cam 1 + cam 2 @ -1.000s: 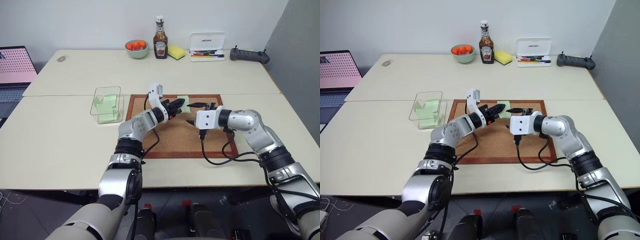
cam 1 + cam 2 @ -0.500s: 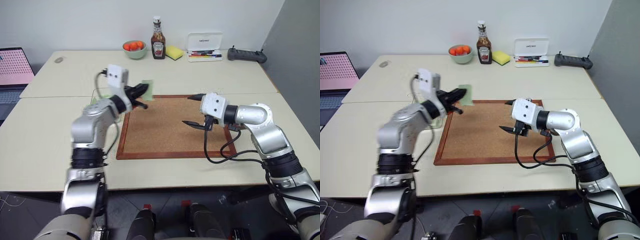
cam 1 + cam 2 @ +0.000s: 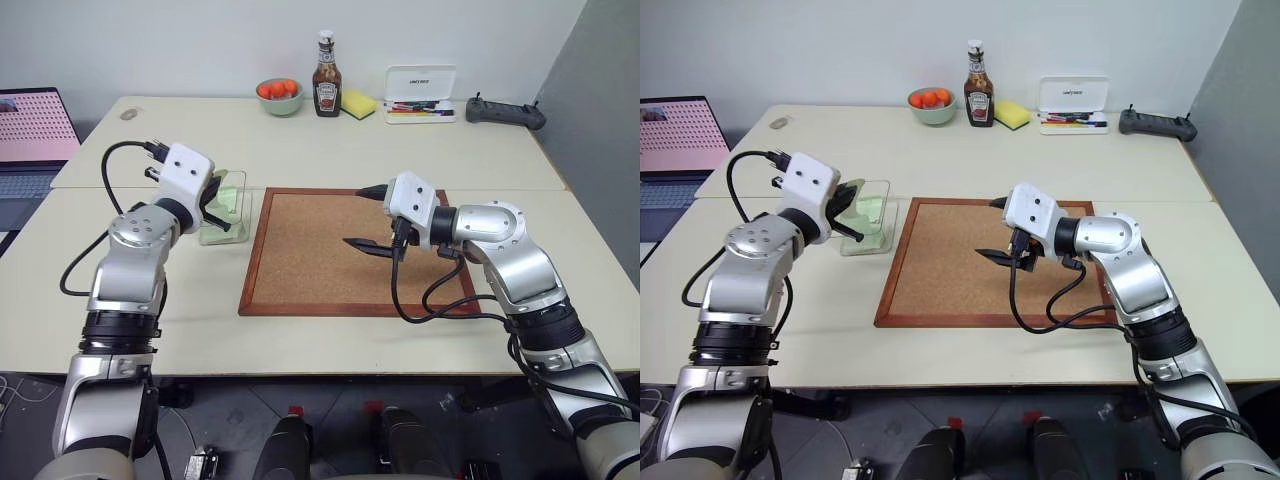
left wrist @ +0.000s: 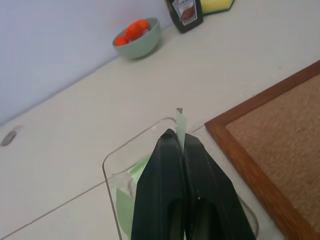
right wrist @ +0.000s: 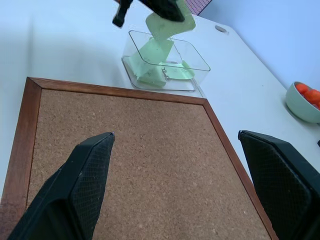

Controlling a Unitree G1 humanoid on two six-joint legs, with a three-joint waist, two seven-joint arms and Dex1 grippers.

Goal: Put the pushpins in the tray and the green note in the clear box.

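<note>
Left gripper (image 4: 181, 145): black fingers pressed together on a small pale green square paper note (image 5: 169, 25), held above the clear square plastic box (image 5: 165, 62).

Clear box: on the cream table (image 3: 400, 140), just beside the wood-framed cork board (image 3: 320, 250) on its left (more green slips already lie inside).

Right gripper (image 5: 175, 190): fingers spread wide, nothing between them, over the cork board.

Far edge of table: pale green bowl of orange fruit (image 3: 277, 96), brown sauce bottle (image 3: 326, 63), yellow sponge block (image 3: 357, 103), white hinged marker case (image 3: 420, 88).

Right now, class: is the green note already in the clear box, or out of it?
Out: the shut left pincer holds the green note above the clear box, which has other green slips inside.
</note>
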